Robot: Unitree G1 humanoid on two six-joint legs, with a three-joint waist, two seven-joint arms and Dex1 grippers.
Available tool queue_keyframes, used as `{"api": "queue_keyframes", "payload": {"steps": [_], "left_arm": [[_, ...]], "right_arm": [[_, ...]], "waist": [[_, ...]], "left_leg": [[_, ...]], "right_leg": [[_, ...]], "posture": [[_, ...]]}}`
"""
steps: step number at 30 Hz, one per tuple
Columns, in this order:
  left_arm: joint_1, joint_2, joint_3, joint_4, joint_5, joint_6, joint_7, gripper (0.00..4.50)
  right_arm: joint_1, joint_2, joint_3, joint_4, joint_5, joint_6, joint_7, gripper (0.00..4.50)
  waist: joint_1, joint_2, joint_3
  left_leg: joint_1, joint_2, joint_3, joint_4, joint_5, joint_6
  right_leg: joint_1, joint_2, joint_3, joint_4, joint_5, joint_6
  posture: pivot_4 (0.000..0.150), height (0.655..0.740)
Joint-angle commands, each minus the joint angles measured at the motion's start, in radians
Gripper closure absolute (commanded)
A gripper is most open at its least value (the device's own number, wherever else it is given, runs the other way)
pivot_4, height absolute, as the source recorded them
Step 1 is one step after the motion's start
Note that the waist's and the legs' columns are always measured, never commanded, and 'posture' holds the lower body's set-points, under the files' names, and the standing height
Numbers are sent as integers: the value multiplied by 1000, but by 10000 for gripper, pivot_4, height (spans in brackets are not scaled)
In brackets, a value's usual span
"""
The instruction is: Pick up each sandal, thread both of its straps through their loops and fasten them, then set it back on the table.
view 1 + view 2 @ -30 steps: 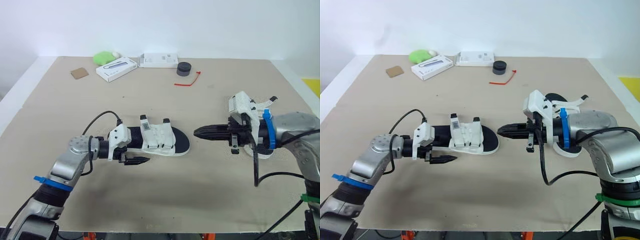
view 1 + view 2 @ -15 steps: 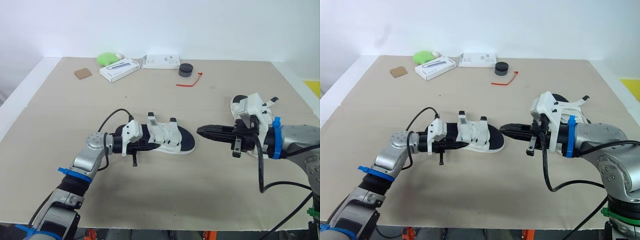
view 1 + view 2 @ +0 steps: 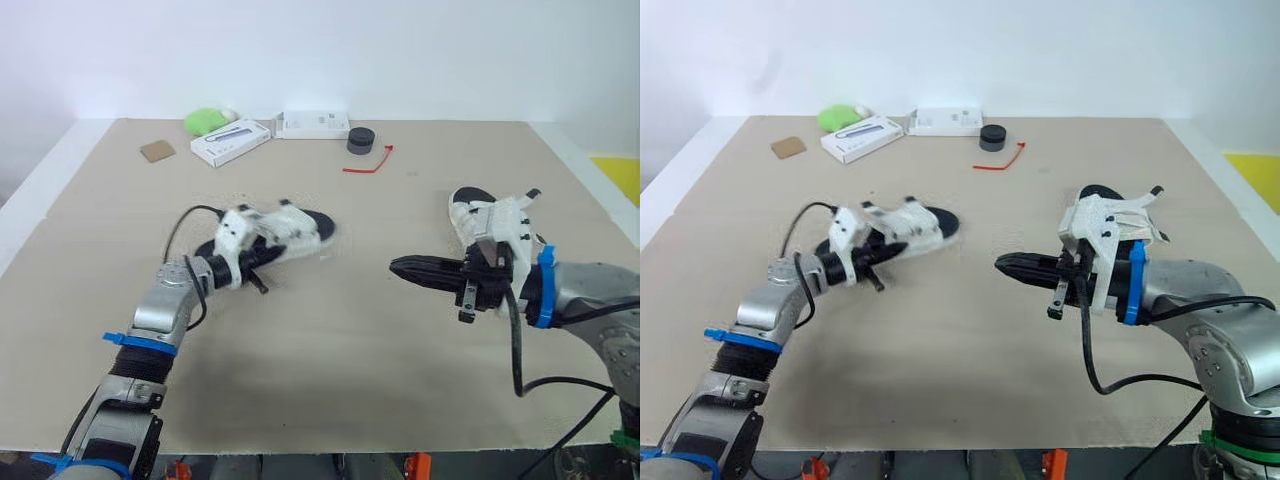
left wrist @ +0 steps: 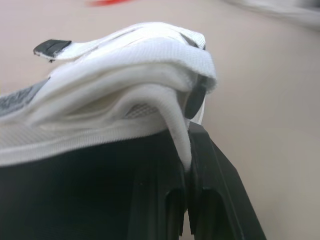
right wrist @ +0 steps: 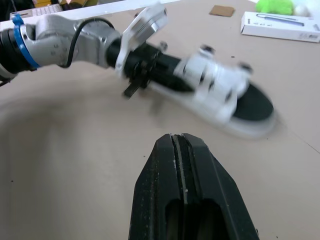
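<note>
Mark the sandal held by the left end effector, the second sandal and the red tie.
held sandal [image 3: 286,228]: left eye view, white straps.
second sandal [image 3: 467,197]: left eye view, black insole.
red tie [image 3: 364,168]: left eye view, middle.

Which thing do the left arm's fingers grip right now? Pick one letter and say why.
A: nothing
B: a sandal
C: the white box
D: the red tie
B: the left fingers are shut on one end of the sandal, with its white straps pressed right against them in the left wrist view.
</note>
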Motion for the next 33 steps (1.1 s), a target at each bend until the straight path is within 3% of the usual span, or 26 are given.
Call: {"api": "queue_keyframes", "payload": {"steps": [1, 5, 12, 19, 21, 29, 33], "left_arm": [[70, 44, 137, -44, 58, 128, 231, 44427], [137, 11, 199, -137, 68, 195, 369, 44427], [117, -92, 198, -172, 60, 182, 464, 44427], [31, -126, 235, -166, 50, 179, 544, 10405], [49, -102, 215, -220, 29, 186, 486, 1409], [234, 24, 271, -448, -64, 258, 338, 1409], [379, 92, 302, -573, -132, 132, 165, 1409]], "right_arm": [[-28, 21, 24, 2, -15, -52, -2, 45000], [-56, 46, 82, 52, -48, -90, 14, 45000], [-108, 75, 129, 105, -76, -123, 35, 45000], [-118, 90, 137, 126, -88, -139, 44, 45000], [-117, 96, 128, 132, -87, -143, 42, 45000], [-118, 100, 116, 167, -96, -158, 52, 45000], [-144, 104, 131, 228, -121, -175, 66, 45000]], "waist": [[-13, 0, 0], [-17, 0, 0], [4, 0, 0], [7, -1, 0], [6, -2, 0], [6, -3, 1], [6, -3, 2]], "left_leg": [[1, 0, 1, 0, 0, 0], [1, 0, 1, -1, 0, 0], [1, -2, 1, -1, 0, 0], [-1, -2, 0, -1, 0, 0], [-2, -2, 0, -1, 0, -1], [-6, -2, 0, -3, 0, -1], [-6, -2, 1, -2, 0, -2]], "right_leg": [[0, 0, 1, 0, 0, 0], [0, 0, 1, 0, 0, 0], [1, -1, 1, 0, 0, 1], [0, -1, 1, 0, 0, 2], [-1, -1, 1, 0, -1, 2], [-5, -1, 1, 0, -1, 1], [-5, -2, 1, 0, -1, 1]], "posture": [[1500, 7400], [1500, 7400], [1500, 7400], [1500, 7400], [1500, 7400], [1500, 7400], [1500, 7400]]}}
